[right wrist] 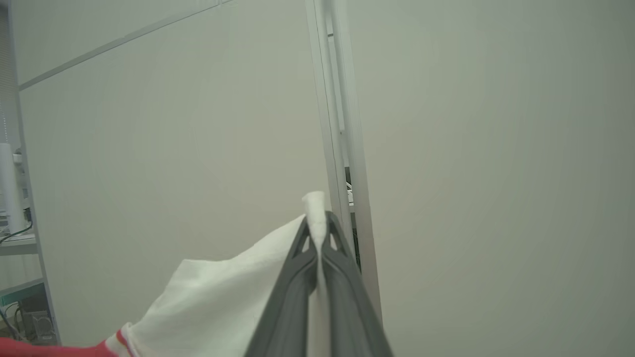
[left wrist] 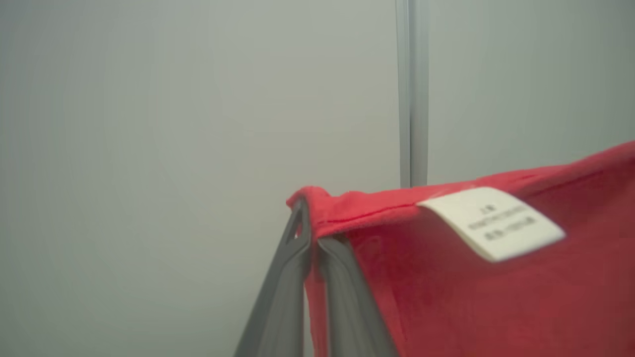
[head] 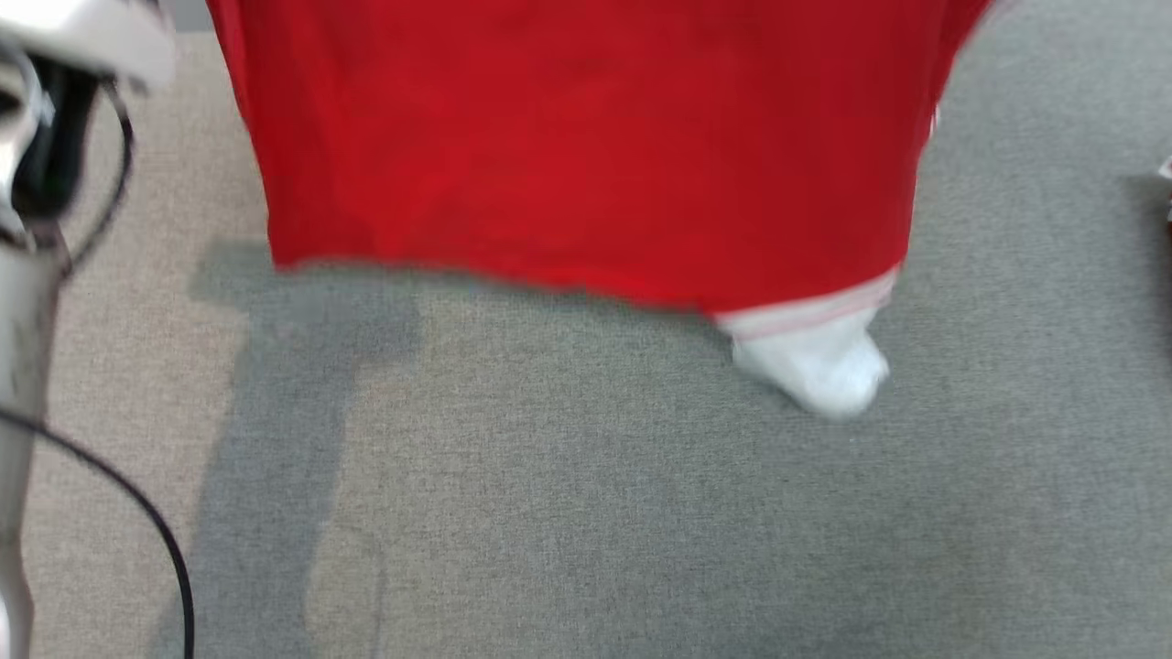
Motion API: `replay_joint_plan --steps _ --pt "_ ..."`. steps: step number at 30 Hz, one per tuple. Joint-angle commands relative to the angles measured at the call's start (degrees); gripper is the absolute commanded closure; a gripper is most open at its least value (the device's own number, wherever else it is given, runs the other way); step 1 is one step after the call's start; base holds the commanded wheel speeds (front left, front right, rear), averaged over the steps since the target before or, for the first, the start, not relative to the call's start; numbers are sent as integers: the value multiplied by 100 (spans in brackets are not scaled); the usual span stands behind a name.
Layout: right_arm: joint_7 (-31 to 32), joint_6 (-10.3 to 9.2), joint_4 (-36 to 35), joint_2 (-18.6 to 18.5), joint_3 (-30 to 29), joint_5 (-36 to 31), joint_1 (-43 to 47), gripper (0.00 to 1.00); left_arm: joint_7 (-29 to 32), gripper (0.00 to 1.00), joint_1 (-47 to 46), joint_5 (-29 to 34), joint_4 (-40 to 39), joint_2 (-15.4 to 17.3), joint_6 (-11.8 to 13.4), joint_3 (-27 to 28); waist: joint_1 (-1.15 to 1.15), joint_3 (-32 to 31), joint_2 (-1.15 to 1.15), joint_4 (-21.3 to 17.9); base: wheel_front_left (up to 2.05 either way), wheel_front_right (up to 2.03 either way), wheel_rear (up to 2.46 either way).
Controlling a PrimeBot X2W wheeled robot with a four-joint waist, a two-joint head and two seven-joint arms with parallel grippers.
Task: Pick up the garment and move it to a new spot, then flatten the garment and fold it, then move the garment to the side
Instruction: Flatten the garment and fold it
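The garment (head: 586, 146) is red with white parts; it hangs lifted above the grey carpet, its lower hem blurred and a white sleeve end (head: 815, 361) dangling at the lower right. In the left wrist view my left gripper (left wrist: 310, 223) is shut on a red edge of the garment (left wrist: 496, 297), next to a white label (left wrist: 493, 223). In the right wrist view my right gripper (right wrist: 317, 223) is shut on a white part of the garment (right wrist: 223, 302), with a strip of red at the bottom left.
Grey carpet (head: 586, 513) lies below the hanging cloth, with its shadow at the left. A pale robot arm and black cable (head: 137, 513) run along the left edge. Pale wall panels with a metal post (right wrist: 342, 124) stand ahead of both wrists.
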Motion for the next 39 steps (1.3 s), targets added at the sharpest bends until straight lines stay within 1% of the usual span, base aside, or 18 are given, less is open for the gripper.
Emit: replay_joint_plan --steps 1,2,6,8,11,15,17,20,22,23,24,25,28,33,35,37,39 --pt "-116 1 192 -21 27 26 -314 100 -68 100 -360 64 311 -9 -71 -7 0 151 0 62 0 0 0" --pt "-193 1 444 -13 67 -18 -584 100 -149 100 -644 29 635 -88 -118 4 0 215 0 72 0 0 0" --pt "-716 0 1406 174 104 -108 -1591 100 -452 100 -1621 156 1876 -207 -287 -77 0 381 0 63 0 0 0" --pt "-996 -1 1910 304 59 -142 -1995 100 -613 100 -2036 110 2354 -284 -347 -52 0 441 0 36 0 0 0" --pt "-940 -1 2859 537 53 -206 -2426 100 -704 100 -2439 -15 3066 -341 -403 25 0 545 0 -15 0 0 0" --pt "-940 0 3775 778 179 -383 -2789 100 -669 100 -2769 -167 3851 -464 -515 3 0 624 0 -51 0 0 0" --pt "-955 -1 4068 869 263 -392 -2831 100 -709 100 -2831 -205 4145 -504 -564 -27 0 673 0 -53 0 0 0" --pt "-950 0 4270 970 441 -276 -2765 100 -810 100 -2791 -311 4451 -593 -615 -91 0 753 0 -52 0 0 0" --pt "-921 0 4245 957 584 -122 -2625 100 -891 100 -2697 -360 4540 -647 -649 -171 0 806 0 -38 0 0 0" --pt "-925 0 4181 970 619 73 -2507 100 -948 100 -2619 -440 4571 -682 -663 -182 0 831 0 -31 0 0 0" --pt "-925 0 4181 970 619 73 -2507 100 -948 100 -2619 -440 4571 -682 -663 -182 0 831 0 -31 0 0 0" --pt "-834 0 4114 973 683 247 -2337 100 -981 100 -2506 -482 4592 -714 -662 -214 0 839 0 -23 0 0 0" --pt "-750 0 3756 768 988 677 -1798 100 -1068 100 -2046 -683 4380 -839 -671 -463 0 855 0 -7 0 0 0" --pt "-927 1 2828 353 1361 1542 -398 100 -1363 100 -865 -1037 3846 -774 -663 -754 0 700 0 36 0 0 0" --pt "-1058 1 2433 172 1436 1835 263 100 -1474 100 -343 -1158 3554 -770 -663 -776 0 610 0 48 0 0 0" --pt "-1189 2 2031 23 1527 2052 933 100 -1553 100 164 -1195 3259 -700 -664 -767 0 531 0 53 0 0 0" --pt "-1307 2 1674 -60 1561 2268 1667 100 -1595 100 755 -1207 2956 -632 -624 -744 0 408 0 42 0 0 0"
